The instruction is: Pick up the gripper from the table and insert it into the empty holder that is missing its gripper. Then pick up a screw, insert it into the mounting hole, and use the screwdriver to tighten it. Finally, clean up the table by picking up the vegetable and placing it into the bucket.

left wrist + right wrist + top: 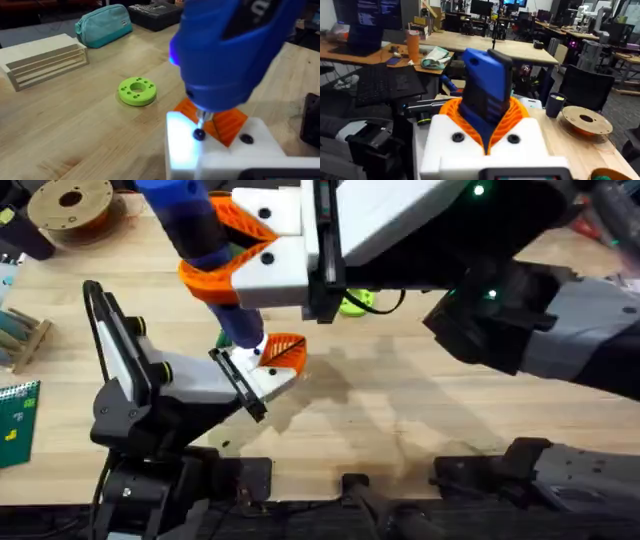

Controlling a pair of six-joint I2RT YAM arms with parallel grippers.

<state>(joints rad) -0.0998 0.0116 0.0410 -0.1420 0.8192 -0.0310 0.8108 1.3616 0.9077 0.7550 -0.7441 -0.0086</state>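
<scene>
1. Blue screwdriver (190, 220) clamped in the right gripper (225, 255), orange ribbed pads closed tight on its barrel; same grip seen from the right wrist, barrel rising between the pads.
2. Runs with its long axis from the upper left of the overhead frame down toward the centre, bit end lowest, aimed at the white holder (262, 375) just left of centre.
3. Carries the orange gripper (287, 352) already seated at the holder's tip, ribbed face up.
4. From the left wrist: thin metal bit meets a dark screw (199, 134) in the sloped top of the holder (185, 145), apparently tip on head, axis near upright to that face; a second dark screw head sits just to the right.
5. Judged step: tightening, which turns on keeping bit and screw in one line.
6. Left gripper (240, 380) lies at the holder in the lower left, closed.
7. Lies well apart on the table: bright green disc (137, 91).
8. White lettering on the screwdriver body cut off, unreadable; nothing legible on the teal pouch (103, 24).
</scene>
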